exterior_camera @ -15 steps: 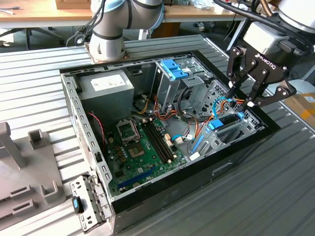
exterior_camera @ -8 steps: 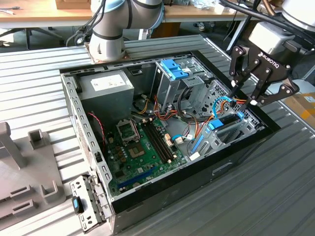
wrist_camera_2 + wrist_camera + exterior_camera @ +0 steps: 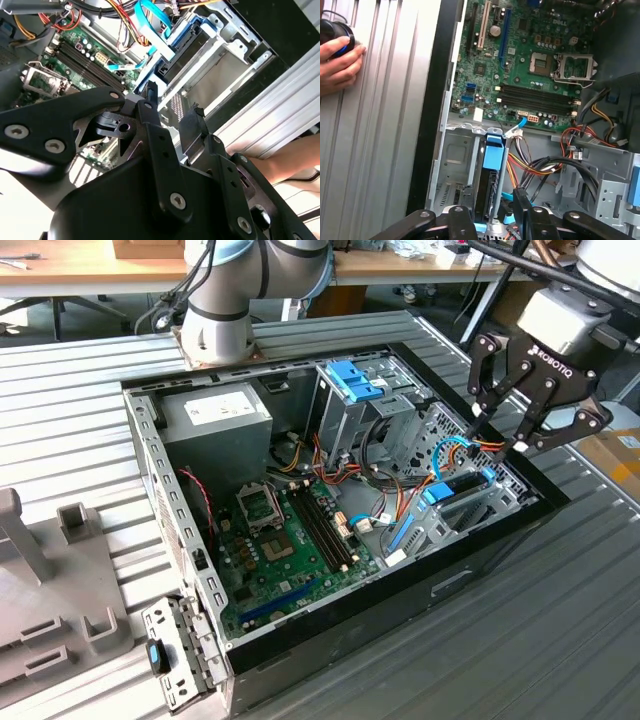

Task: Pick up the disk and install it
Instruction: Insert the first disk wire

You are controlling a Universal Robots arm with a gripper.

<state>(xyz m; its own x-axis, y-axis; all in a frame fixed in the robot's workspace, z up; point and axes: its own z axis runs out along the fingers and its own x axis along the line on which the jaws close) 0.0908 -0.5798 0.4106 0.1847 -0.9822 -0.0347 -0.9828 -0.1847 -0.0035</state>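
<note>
While the gripper (image 3: pixel 497 438) hangs w/ fingers spread and empty, the disk (image 3: pixel 461 485) stands on edge in its bay.
Bay's at the exterior view's right, mid-height, inside the PC case (image 3: pixel 430 585), w/ the gripper just above. Disk prob. stiff, fairly heavy, shock-sensitive (metal body). Best pinched across its flat faces, not by the blue rail (image 3: pixel 494 150).
</note>
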